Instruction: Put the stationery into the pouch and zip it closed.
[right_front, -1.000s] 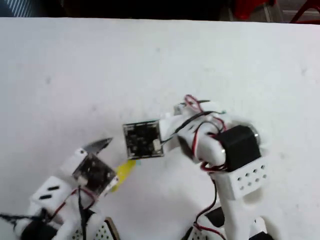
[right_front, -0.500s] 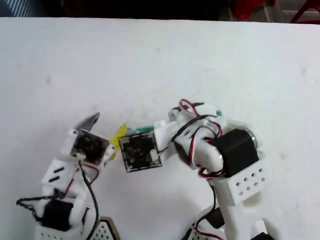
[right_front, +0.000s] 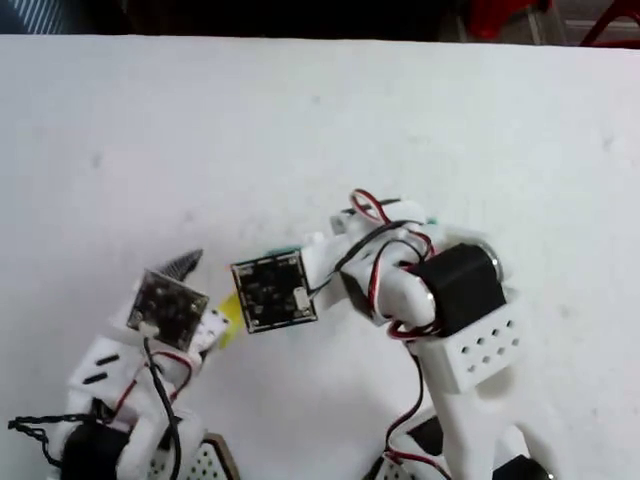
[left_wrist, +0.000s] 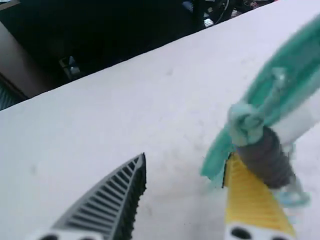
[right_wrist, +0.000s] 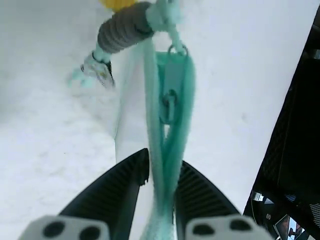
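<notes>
Sitting edge-up over the white table (right_front: 300, 120), the teal fabric pouch (right_wrist: 167, 95) is pinched in the right gripper (right_wrist: 161, 175), jaws clamped on it. Left gripper (left_wrist: 187, 160) gapes wide, its yellow finger (left_wrist: 250, 205) touching the grey ribbed pull bead (left_wrist: 262, 152). Risk imo: soft cloth, slick cord, so a sideways tug could slip it free.

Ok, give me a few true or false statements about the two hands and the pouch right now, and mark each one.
1. The right hand is clamped on the teal pouch. True.
2. The left hand is shut on the grey bead of the zip. False: it is open, and the bead lies beside its yellow finger.
3. The pouch is red. False: it is teal.
4. The table is white. True.
</notes>
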